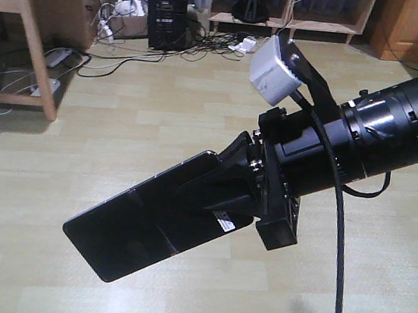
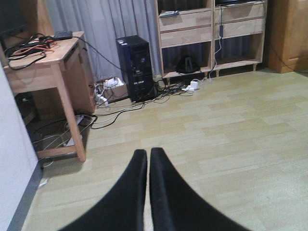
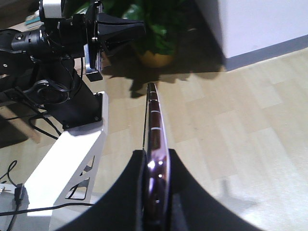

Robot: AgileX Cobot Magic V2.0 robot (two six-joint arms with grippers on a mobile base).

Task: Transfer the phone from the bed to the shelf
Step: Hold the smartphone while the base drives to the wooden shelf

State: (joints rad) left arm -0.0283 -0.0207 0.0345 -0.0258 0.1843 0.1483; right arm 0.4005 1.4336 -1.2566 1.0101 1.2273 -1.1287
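The right gripper [image 3: 155, 161] is clenched on one short end of the phone [image 1: 135, 231], so the slab juts out free over the wooden floor [image 1: 163, 97], well apart from the shelf [image 2: 187, 36] at the far wall; the bed is not in view. The carry likely calls for a firm squeeze and slow swings, since the glossy slab could slip. The left gripper [image 2: 147, 161] is closed on nothing. The shelf's lower left compartment holds a dark rounded object [image 2: 186, 65]; the lower right one shows only a hanging cable [image 2: 220, 29].
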